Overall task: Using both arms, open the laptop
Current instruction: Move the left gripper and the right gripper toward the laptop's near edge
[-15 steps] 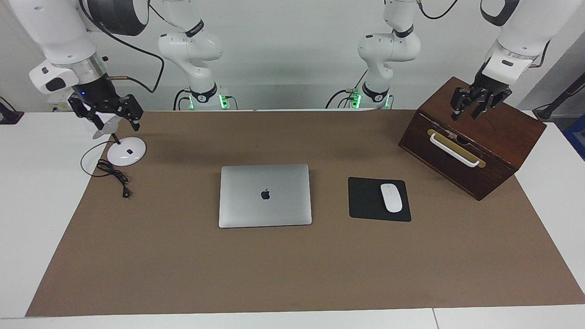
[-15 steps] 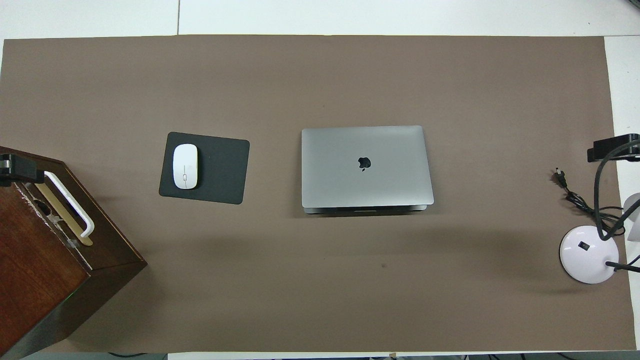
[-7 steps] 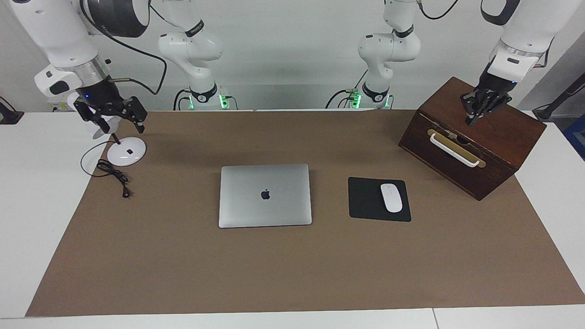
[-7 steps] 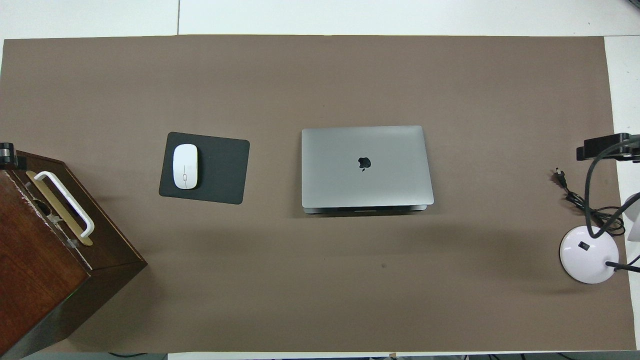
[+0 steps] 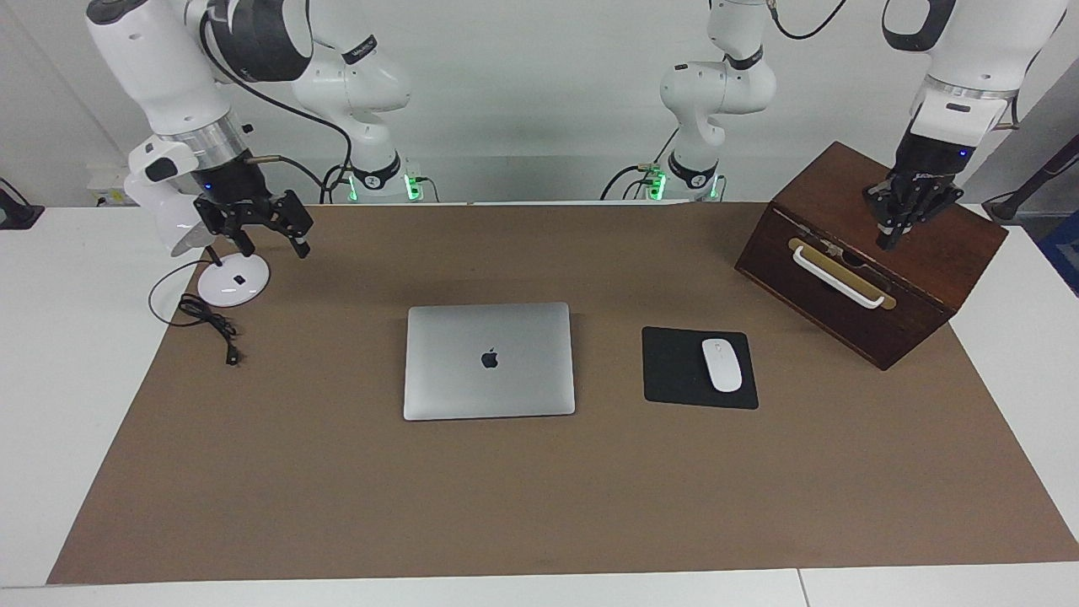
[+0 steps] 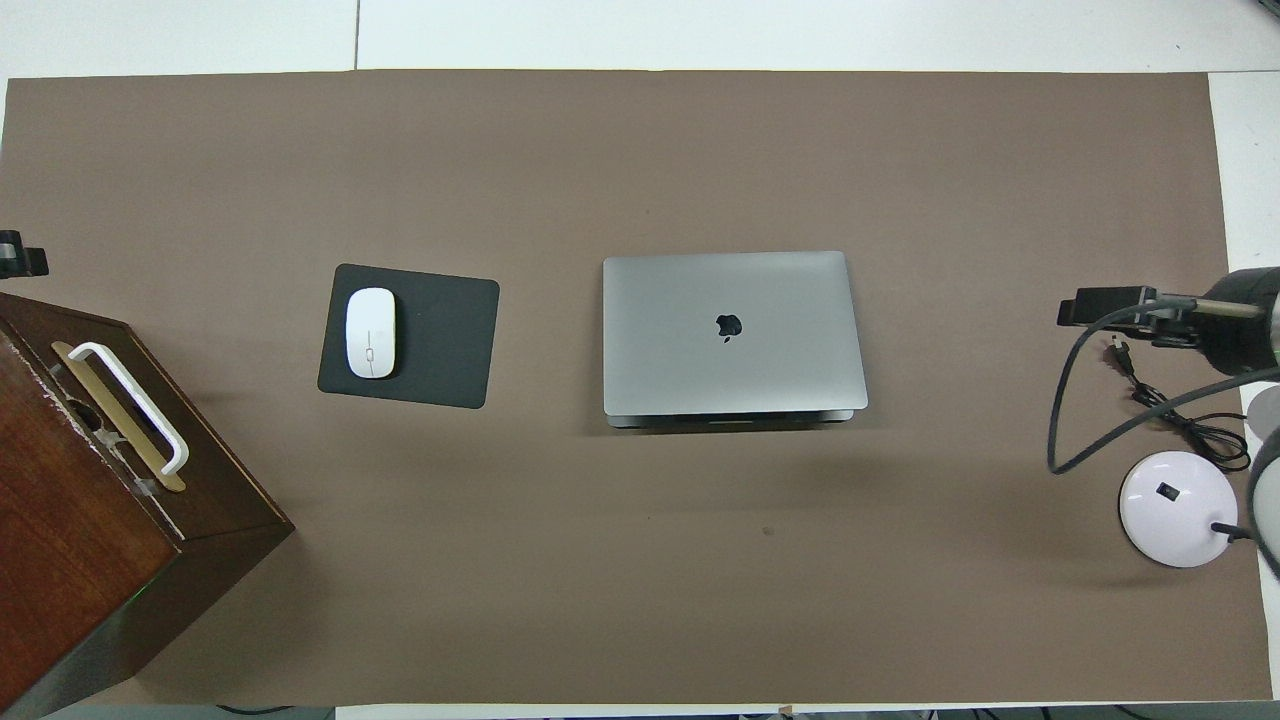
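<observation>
At mid-mat the laptop (image 5: 489, 360) lies shut, well apart from both arms, so nothing is lifted yet. Right gripper (image 5: 263, 227) hangs spread near the lamp (image 5: 233, 279) corner. Left gripper (image 5: 904, 212) hangs pressed together over the box (image 5: 927, 278), probably to press.

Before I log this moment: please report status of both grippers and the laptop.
Right gripper open, up beside the lamp. Left gripper over the wooden box. Laptop closed, flat, untouched. Nothing on it.
</observation>
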Controlling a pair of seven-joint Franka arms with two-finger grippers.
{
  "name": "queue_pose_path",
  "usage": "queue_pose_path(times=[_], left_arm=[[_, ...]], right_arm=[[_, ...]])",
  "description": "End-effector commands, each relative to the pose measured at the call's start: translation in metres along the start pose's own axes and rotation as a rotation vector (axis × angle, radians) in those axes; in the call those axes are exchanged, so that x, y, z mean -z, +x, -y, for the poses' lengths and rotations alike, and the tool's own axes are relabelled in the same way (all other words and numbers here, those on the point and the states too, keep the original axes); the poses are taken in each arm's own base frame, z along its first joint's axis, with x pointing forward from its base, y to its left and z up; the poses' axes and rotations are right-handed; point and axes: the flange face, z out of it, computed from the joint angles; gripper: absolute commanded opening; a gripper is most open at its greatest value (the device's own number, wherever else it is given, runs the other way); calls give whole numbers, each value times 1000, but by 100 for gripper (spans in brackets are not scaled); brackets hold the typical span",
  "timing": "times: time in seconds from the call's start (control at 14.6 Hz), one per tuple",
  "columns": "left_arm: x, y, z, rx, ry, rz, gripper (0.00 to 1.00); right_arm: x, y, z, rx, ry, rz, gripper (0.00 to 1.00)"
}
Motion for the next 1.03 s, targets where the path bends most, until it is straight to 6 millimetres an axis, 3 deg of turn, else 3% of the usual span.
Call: queue_pose_path(times=[0.0,0.27,0.55,0.96], left_arm=[[-22,-18,-10,-22,-18,-53,0],[-53,-59,-39,-74,-56,-103,0],[-84,-117,-71,-135,-98,-137,0],[-128,-174,-119,-195,-156,-181,0]], right_arm=[[-18,-47,13,-63,63,-58,100],[-30,-72,62,-149,110,-84,100],[-60,-105,111,-224,202,-162,100],[-100,-159,165,-478,377,-212,100]])
